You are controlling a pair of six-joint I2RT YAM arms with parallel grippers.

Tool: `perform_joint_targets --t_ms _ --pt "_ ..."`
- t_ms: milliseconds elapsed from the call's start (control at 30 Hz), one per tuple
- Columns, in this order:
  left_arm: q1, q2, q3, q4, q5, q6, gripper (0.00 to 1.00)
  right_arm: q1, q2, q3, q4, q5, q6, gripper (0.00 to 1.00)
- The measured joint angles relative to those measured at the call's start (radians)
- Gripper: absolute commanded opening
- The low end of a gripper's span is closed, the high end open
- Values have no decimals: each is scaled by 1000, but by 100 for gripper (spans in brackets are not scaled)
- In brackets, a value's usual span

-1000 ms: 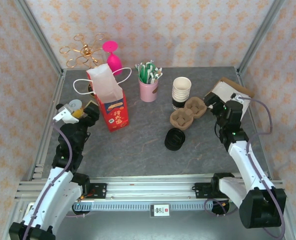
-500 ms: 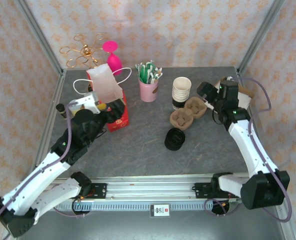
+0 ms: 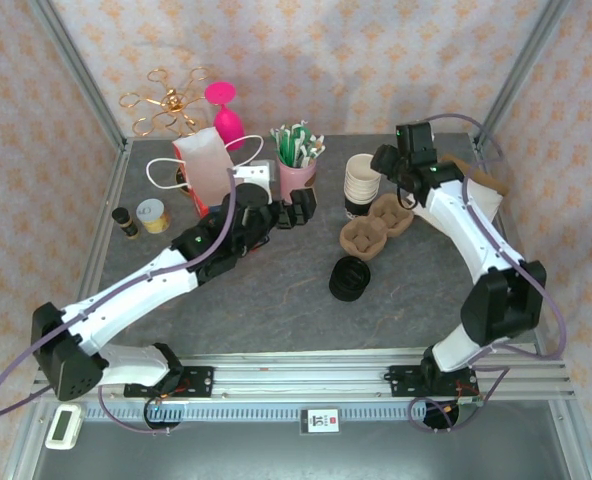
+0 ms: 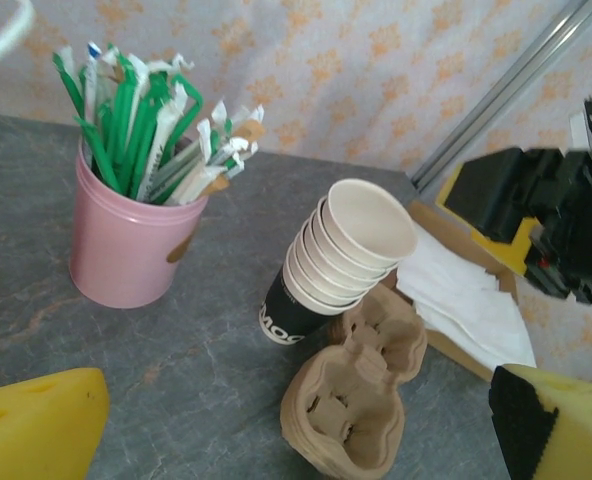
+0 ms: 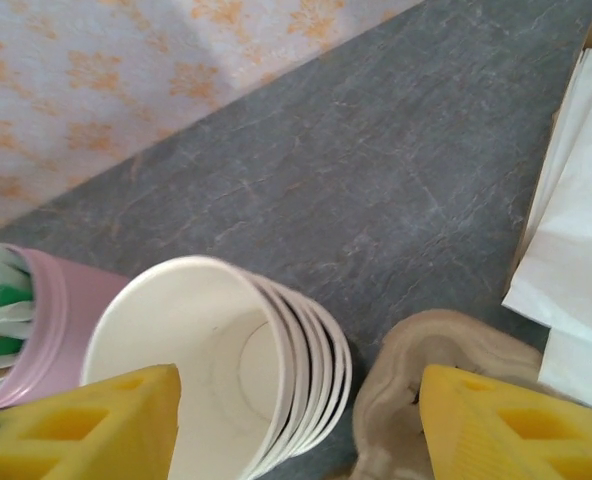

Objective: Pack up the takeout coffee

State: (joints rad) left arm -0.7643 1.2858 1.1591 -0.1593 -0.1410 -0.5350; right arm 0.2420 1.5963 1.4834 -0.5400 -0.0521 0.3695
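The left arm (image 3: 136,290) and the right arm (image 3: 456,220) were white tubes with black joints. A thin purple cable (image 3: 6,370) looped along each one. Their fingers (image 4: 36,425) were bright yellow blocks, one with a black patch.

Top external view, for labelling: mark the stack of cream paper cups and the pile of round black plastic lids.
Stack of cream paper cups (image 3: 364,170): top external view, inside the top cup's mouth.
Pile of round black plastic lids (image 3: 349,279): top external view, top lid's middle.
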Motion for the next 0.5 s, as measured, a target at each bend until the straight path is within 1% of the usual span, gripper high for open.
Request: perform_joint_targets --t_ms 200,500 --pt "-2 73 26 18 2 13 99 11 100 80 -55 11 -15 45" --pt "-2 85 26 22 2 13 99 39 171 134 -87 7 -26 28"
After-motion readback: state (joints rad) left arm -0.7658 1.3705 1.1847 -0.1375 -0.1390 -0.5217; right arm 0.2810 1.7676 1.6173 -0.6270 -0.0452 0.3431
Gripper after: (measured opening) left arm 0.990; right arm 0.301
